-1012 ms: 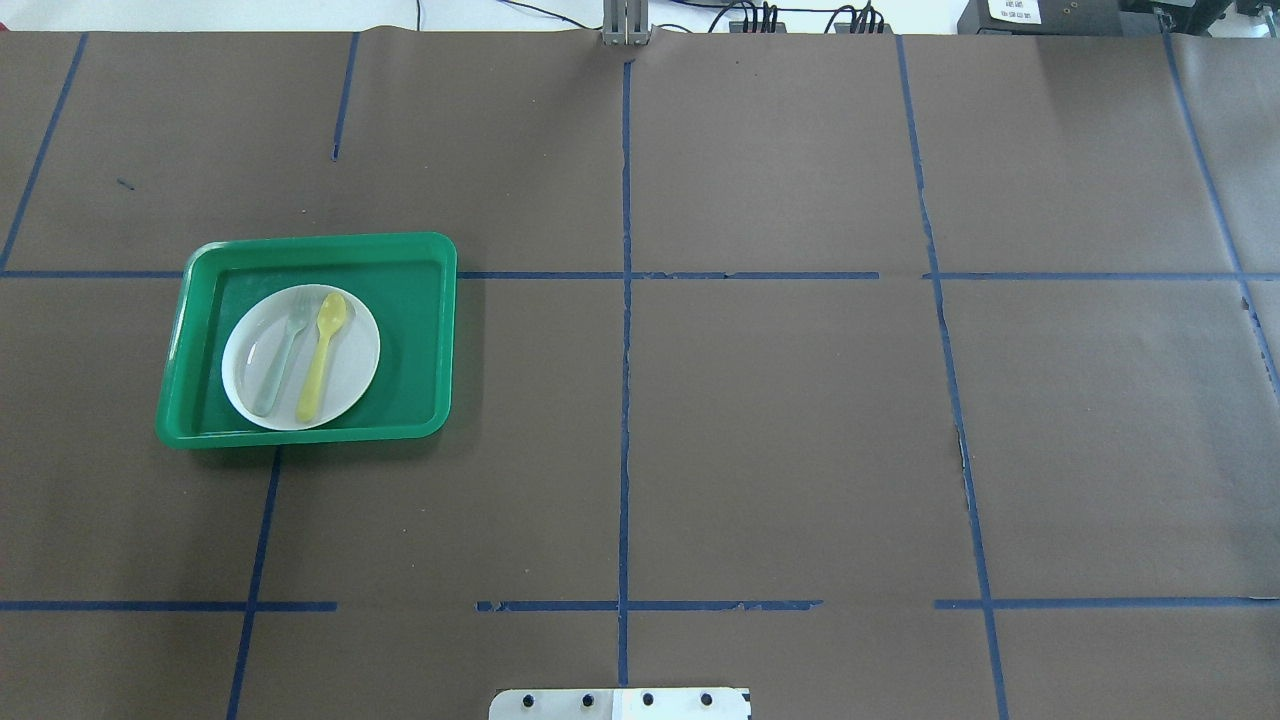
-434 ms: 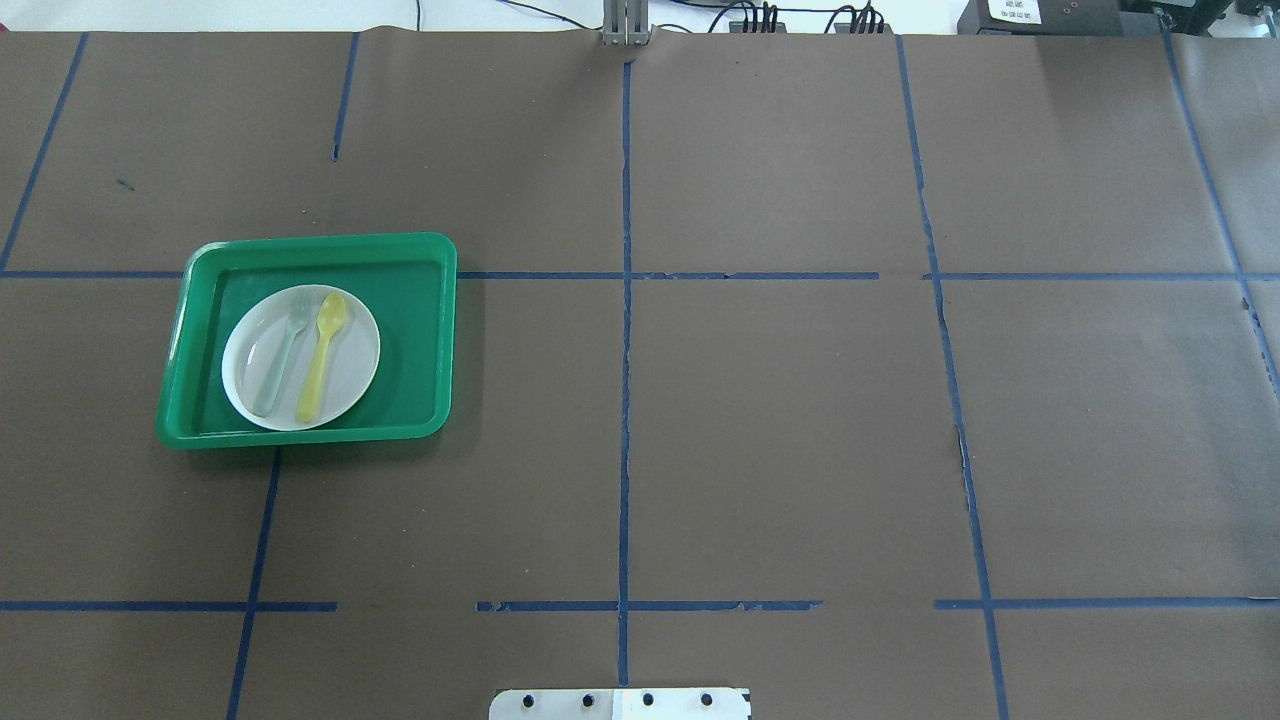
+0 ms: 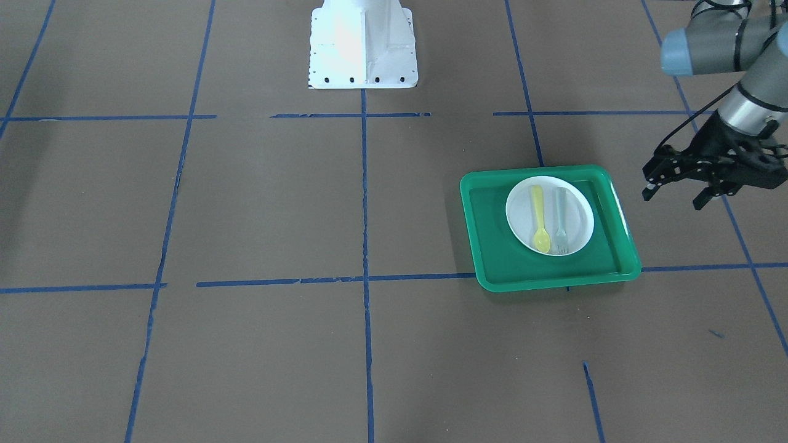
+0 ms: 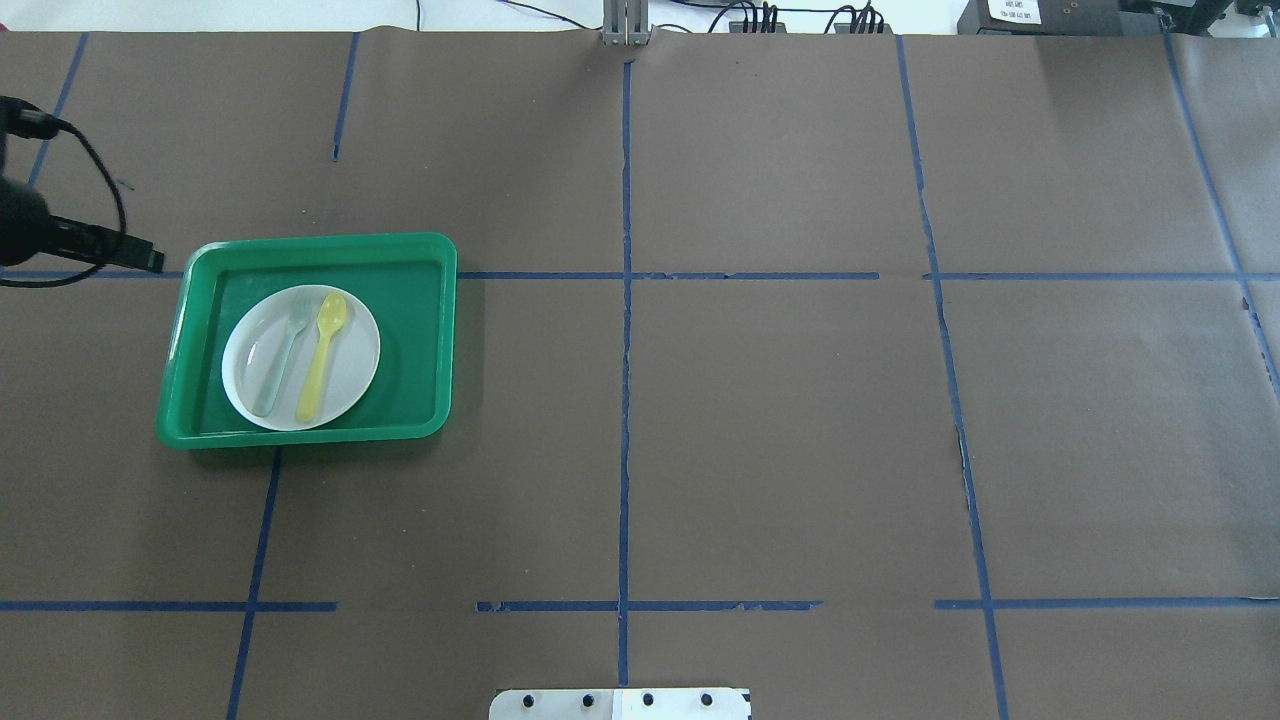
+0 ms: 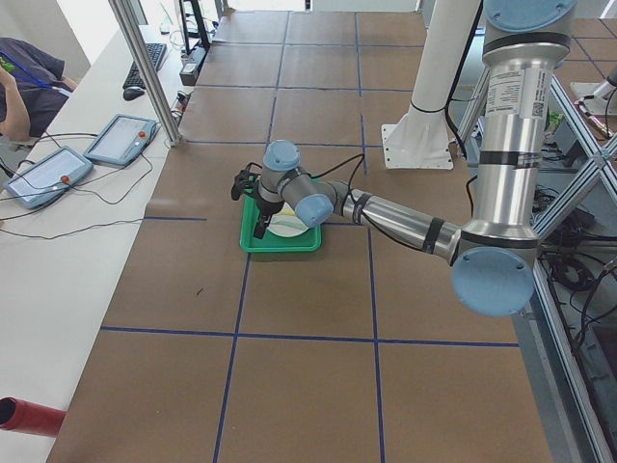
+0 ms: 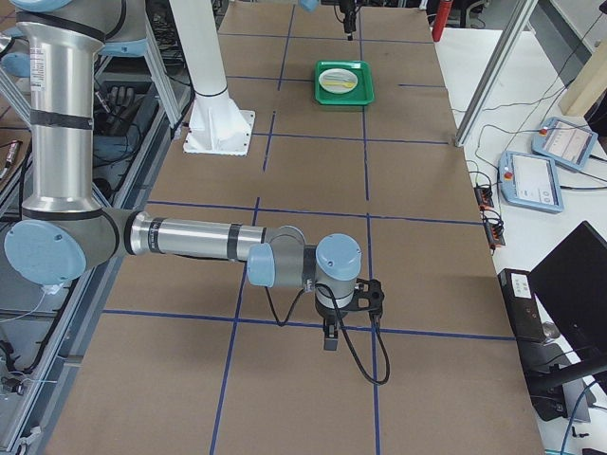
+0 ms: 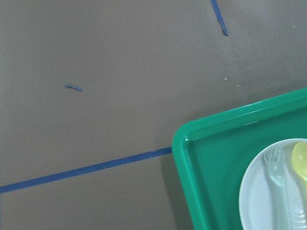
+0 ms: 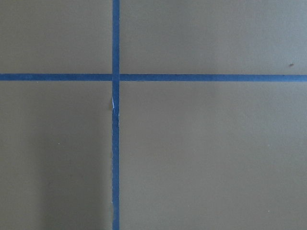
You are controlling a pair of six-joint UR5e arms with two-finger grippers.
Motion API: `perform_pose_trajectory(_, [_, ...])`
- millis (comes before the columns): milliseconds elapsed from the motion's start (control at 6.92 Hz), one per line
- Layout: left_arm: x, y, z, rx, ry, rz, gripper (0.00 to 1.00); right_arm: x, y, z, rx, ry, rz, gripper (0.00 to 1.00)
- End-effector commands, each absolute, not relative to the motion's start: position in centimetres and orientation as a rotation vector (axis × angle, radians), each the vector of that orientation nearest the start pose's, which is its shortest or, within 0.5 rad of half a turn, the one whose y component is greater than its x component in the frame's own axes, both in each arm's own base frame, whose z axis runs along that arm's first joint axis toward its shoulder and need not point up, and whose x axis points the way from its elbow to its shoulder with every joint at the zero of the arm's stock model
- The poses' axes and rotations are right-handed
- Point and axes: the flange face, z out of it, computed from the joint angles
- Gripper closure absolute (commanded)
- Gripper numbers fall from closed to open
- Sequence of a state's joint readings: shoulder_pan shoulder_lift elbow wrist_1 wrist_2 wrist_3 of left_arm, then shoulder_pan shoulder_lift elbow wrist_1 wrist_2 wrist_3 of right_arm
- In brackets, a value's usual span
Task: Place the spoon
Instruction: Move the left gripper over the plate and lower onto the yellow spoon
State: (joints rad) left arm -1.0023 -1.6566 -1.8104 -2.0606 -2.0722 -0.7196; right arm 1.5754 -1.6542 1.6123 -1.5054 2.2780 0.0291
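Spoon (image 3: 540, 216) lies on white plate (image 3: 518, 212) in green tray (image 3: 554, 282), beside fork (image 3: 560, 216). My left hand (image 3: 673, 197) hovers just outside tray, spread wide, empty. My right hand (image 6: 332, 330) far off over tabletop (image 6: 427, 237); it is spread wide too.

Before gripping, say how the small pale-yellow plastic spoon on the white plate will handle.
The pale-yellow plastic spoon looks thin: probably light, fairly stiff. Flat on the smooth round white plate, it may slide when nudged, perhaps into the grey-green plastic fork alongside.
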Motion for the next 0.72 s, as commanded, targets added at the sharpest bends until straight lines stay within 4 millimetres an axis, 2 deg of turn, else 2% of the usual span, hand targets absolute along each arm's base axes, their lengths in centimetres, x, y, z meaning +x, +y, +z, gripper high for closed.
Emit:
perform_pose_trajectory(0, [31.6,-47.6,42.9,0.262,0.895,0.039,0.0,7.1,-45.7,67.6,0.013,-0.707,0.024,0.0])
perform_pose_trajectory(145, [34.3,-46.7,43.4,0.243,0.878,0.017,0.0,7.1,-45.7,67.6,0.013,-0.707,0.024,0.0])
perform_pose_trajectory(289, [35.9,-46.2,43.1,0.242,0.875,0.006,0.0,7.1,-45.7,67.6,0.013,-0.707,0.024,0.0])
perform_pose_trajectory(578, [37.8,-46.6,42.9,0.23,0.877,0.015,0.17,7.1,-45.7,67.6,0.013,-0.707,0.024,0.0])
